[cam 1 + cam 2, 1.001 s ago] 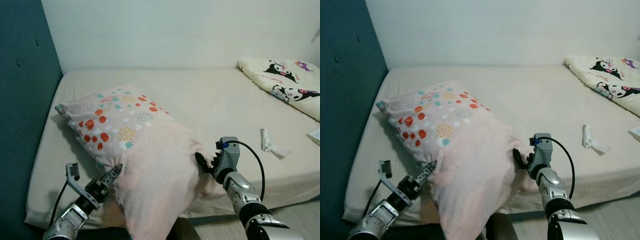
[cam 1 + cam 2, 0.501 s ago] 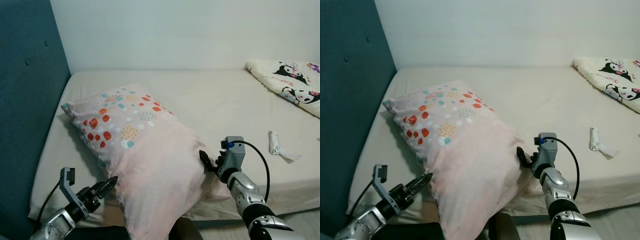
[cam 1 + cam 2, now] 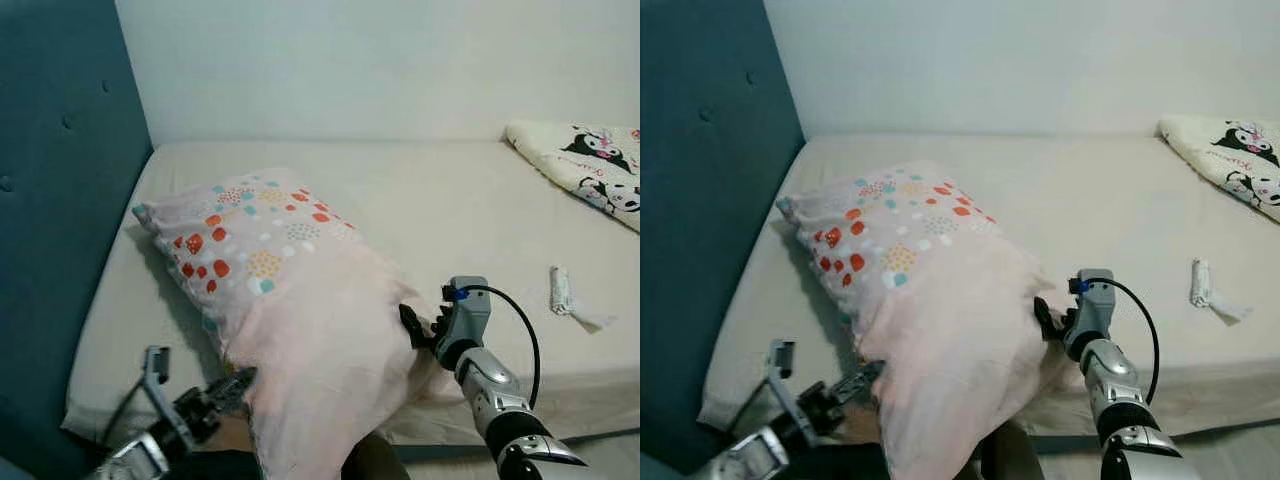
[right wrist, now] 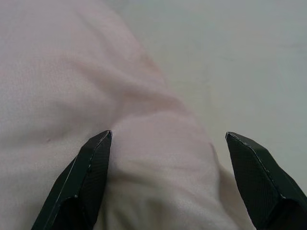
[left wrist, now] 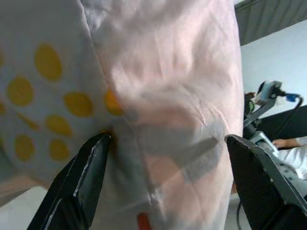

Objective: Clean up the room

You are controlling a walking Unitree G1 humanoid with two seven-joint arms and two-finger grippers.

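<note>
- Pink, spotted pillow [image 3: 290,300] is seen in the left eye view lying on the beige bed [image 3: 450,200], its near end hanging over the front edge; against half a second ago the left gripper [image 3: 238,381] has been brought back against its lower left side.
- Right eye view: the right gripper [image 3: 1048,322] is still pressed into the pillow's right side.
- Left wrist view: spread fingers [image 5: 84,179] are set around pillow cloth.
- Right wrist view: fingers [image 4: 91,177] are wide apart on pink fabric.
</note>
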